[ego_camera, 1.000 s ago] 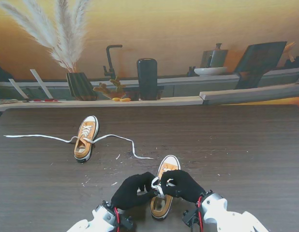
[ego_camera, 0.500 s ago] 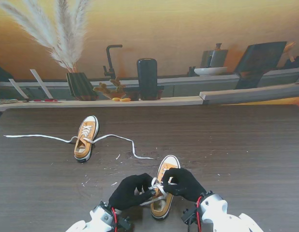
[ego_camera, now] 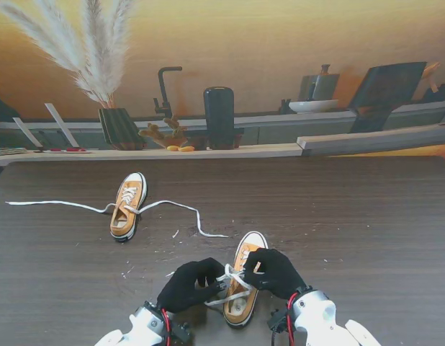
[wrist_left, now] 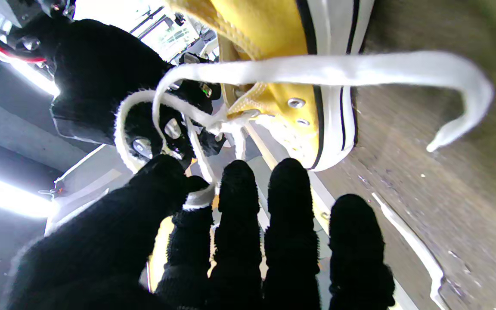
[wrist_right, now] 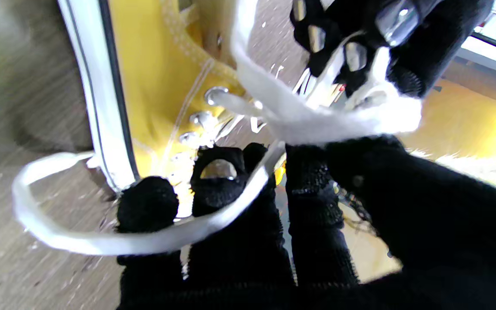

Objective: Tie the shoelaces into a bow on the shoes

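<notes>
Our left hand and right hand flank the near shoe at the table edge nearest us. Each hand pinches a strand of its white lace between thumb and fingers. The far shoe lies unlaced, well apart.

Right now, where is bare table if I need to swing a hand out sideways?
Right of the near shoe, beyond the right hand: bare. Left is tighter: the far shoe trails laces. Both hands, with the left hand, crowd the near shoe.
</notes>
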Controlling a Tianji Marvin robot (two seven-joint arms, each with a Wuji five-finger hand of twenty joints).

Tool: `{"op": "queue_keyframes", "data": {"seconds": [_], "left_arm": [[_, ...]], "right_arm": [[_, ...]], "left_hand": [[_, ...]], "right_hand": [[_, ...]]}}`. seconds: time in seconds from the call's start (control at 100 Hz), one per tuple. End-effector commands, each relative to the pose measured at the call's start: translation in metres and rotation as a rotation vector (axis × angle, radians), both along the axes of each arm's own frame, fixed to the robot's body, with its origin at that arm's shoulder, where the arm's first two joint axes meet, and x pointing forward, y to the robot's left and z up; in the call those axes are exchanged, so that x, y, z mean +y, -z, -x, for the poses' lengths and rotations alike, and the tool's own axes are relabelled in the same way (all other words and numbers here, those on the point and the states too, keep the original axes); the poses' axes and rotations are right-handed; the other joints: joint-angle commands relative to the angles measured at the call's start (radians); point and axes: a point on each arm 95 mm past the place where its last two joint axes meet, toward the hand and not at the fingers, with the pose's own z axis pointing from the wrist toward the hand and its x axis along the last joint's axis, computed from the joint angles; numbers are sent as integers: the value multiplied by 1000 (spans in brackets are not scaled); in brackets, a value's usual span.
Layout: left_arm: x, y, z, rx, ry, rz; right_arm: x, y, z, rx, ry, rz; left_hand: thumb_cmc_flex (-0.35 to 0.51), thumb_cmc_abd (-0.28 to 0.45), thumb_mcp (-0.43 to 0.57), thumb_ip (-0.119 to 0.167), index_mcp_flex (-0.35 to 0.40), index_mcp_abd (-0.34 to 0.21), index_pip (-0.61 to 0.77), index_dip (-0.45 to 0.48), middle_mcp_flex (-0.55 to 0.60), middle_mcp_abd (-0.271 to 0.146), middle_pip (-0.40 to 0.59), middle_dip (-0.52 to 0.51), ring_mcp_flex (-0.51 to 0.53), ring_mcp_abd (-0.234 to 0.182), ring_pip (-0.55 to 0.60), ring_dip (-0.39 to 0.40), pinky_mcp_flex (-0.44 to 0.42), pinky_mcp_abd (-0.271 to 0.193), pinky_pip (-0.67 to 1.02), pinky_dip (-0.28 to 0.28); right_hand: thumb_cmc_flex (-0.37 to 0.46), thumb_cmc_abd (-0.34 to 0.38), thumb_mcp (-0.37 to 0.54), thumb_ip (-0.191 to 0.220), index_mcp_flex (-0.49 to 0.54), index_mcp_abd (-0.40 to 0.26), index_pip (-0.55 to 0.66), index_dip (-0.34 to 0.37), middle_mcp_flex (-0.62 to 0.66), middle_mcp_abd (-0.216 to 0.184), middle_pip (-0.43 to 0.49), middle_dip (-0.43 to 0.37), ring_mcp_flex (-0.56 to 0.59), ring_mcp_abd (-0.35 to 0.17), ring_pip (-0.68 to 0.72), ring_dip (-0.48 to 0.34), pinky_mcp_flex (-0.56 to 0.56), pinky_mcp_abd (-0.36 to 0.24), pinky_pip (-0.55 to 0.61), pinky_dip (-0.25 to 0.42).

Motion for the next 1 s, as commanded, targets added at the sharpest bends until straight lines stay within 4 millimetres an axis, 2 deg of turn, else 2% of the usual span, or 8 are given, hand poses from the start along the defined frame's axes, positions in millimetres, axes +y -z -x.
{"op": "queue_keyframes", "data": {"seconds": [0.0, 0.37, 0.49, 0.51, 0.55, 0.87, 0.99], "left_arm": [[0, 2, 2, 15, 10, -10], [1, 1, 3, 29, 16, -32], [2, 1, 3, 32, 13, -40], [2, 1, 3, 33, 12, -42], [2, 1, 3, 34, 10, -42], [5, 1, 3, 44, 2, -54], [6, 1, 4, 48, 3, -61]], "right_arm": [[1, 2, 0, 12, 1, 5], [-4, 3, 0, -27, 74, 81], [-5, 3, 2, -47, 95, 101], [-5, 3, 2, -53, 99, 107], [-6, 3, 2, -63, 107, 118], [-11, 3, 6, -113, 168, 167], [-14, 3, 6, -120, 190, 181]], "left_hand": [[16, 3, -18, -26, 25, -171, 1, 10, 1, 4, -13, -9, -4, 0, -5, 28, -12, -27, -7, 22], [-1, 14, -38, -17, 12, -185, -6, -2, -8, -4, -19, -18, -12, -11, -12, 26, -17, -33, -13, 23], [-6, 19, -53, -8, 8, -190, -7, -10, -17, -2, -18, -26, -12, -15, -15, 26, -16, -35, -13, 23], [0, 22, -73, 8, 5, -188, 0, -17, -21, -2, -9, -37, -12, -16, -17, 26, -17, -37, -14, 23], [2, 22, -80, 13, 4, -189, 2, -20, -22, 0, -6, -41, -12, -16, -17, 26, -17, -38, -14, 23], [10, 24, -89, 12, 10, -182, 1, -30, -23, 3, -3, -48, -14, -16, -18, 27, -17, -35, -14, 23], [15, 26, -100, 2, 17, -182, -5, -41, -23, 6, -6, -56, -15, -12, -22, 25, -19, -32, -16, 23]], "right_hand": [[46, 16, -21, 2, -26, -13, 7, -2, -34, -6, -9, -16, -7, 2, -7, 31, -9, -9, -4, -10], [52, 38, -25, 0, -59, 19, 30, 17, -56, 6, 7, -19, -15, 6, -21, 31, -24, -8, -16, -13], [54, 42, -28, 0, -70, 28, 42, 19, -64, 8, 14, -20, -16, 7, -22, 31, -27, -6, -17, -13], [53, 43, -27, 0, -72, 27, 43, 19, -64, 6, 15, -20, -16, 7, -22, 31, -27, -6, -17, -13], [52, 41, -25, 0, -73, 27, 45, 18, -64, 8, 16, -21, -17, 6, -23, 31, -26, -7, -17, -13], [51, 43, -27, -2, -73, 19, 53, 3, -57, 6, 22, -26, -13, 6, -26, 31, -23, -4, -18, -14], [52, 42, -25, 0, -71, 19, 53, 0, -56, 6, 22, -28, -12, 6, -27, 31, -20, -6, -18, -15]]}}
